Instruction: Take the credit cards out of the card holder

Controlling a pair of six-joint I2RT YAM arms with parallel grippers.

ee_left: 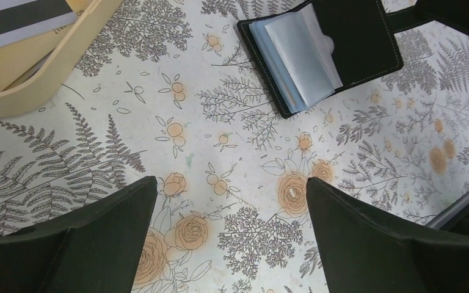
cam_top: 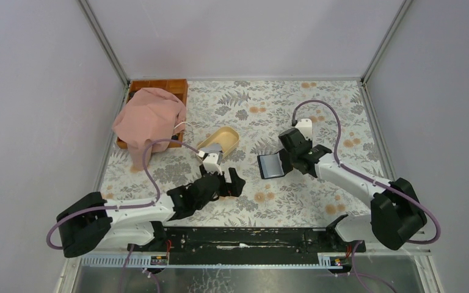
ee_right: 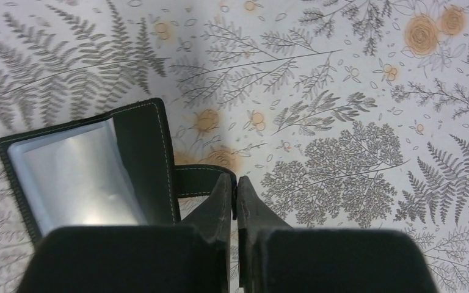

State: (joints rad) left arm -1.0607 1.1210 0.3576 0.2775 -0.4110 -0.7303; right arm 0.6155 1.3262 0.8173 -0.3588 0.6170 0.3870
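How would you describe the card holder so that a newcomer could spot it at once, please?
On the floral table, look just right of centre, past the beige oval dish. The card holder lies open there by the right arm's fingers: the only black wallet, with pale blue-grey sleeves showing.

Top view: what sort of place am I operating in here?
Probably a robot test cell, not a home: plain grey walls on metal corner posts, a floral-print table cover, and the left arm and right arm bolted to a black base rail.
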